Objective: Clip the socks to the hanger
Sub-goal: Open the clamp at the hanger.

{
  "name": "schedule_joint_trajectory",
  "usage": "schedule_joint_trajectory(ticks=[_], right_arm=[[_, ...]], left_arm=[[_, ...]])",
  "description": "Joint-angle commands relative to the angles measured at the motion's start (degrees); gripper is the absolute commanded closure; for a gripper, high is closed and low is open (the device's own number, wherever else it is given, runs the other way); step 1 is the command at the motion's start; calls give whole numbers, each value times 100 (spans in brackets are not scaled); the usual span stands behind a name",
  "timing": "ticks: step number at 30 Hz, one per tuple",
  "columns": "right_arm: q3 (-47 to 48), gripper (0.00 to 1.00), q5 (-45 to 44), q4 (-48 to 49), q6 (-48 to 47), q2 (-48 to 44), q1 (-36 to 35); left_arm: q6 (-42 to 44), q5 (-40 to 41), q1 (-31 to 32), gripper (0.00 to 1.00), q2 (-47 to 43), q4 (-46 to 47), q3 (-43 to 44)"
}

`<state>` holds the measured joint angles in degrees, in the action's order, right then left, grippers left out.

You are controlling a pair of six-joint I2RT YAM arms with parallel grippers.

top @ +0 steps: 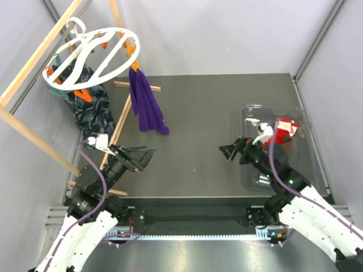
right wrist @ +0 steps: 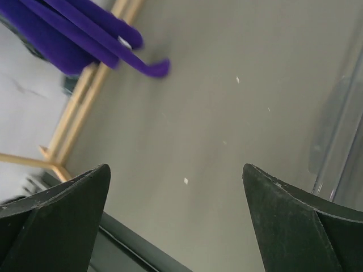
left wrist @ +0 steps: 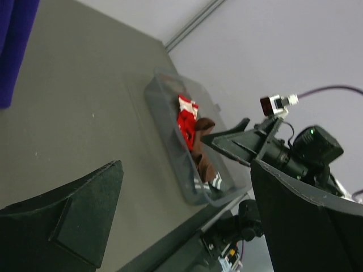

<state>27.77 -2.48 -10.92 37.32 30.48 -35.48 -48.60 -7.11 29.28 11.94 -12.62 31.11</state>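
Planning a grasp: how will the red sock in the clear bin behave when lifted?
Crumpled red fabric sock: probably floppy, draping. Small, so likely light. Heaped on brown cloth in the clear plastic bin, it may drag that along.

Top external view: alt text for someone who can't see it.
Two robot arms hover over a dark table, the left gripper and right gripper both open. A red sock lies in a clear bin at right; far left, a white ring hanger on a wooden frame holds purple socks.
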Motion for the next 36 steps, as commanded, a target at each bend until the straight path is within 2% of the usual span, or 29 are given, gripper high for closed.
schedule_joint_trajectory(ticks=[1,5,8,9,10,12,15,16,21,23,26,28,31,36], right_arm=[[562,0,465,368,-505,712,15],[1001,0,1582,2108,-892,1730,-160],[1702,0,1575,2585,-1191,2608,-537],[1888,0,1540,2664,-1244,2830,-712],[2064,0,1566,2909,-1393,3058,-801],[2635,0,1427,3042,-1586,3691,-1153],[3514,0,1294,3061,-2026,4465,-1575],[3960,0,1303,3061,-2105,4641,-1654],[4894,4,1400,3640,-2422,5678,-2181],[5350,12,1391,3772,-2440,6177,-2217],[5967,23,804,3519,-2449,6740,-2208],[6344,25,320,3255,-2571,6979,-2208],[6539,25,266,3315,-2467,7340,-2208],[6926,23,713,3552,-2387,7833,-2349]], left_arm=[[-97,-290,-27,1,-8,-408,351],[-545,350,-27,1,-385,-1030,597],[-169,509,-27,0,-675,-1040,782],[-72,561,-27,8,-676,-1101,965],[129,649,-27,11,-650,-1250,1123],[385,902,-27,20,-369,-1812,1650],[790,1176,-27,27,53,-2376,2275],[921,1195,-27,28,175,-2411,2372],[1230,1063,-27,37,238,-2043,2759],[1344,1019,-27,42,273,-1929,2865],[1502,1141,-27,45,448,-1884,3172],[1651,1230,-27,47,632,-2050,3453],[1792,1458,-27,49,809,-2209,3796],[2134,1757,-27,53,1098,-2183,4411]])
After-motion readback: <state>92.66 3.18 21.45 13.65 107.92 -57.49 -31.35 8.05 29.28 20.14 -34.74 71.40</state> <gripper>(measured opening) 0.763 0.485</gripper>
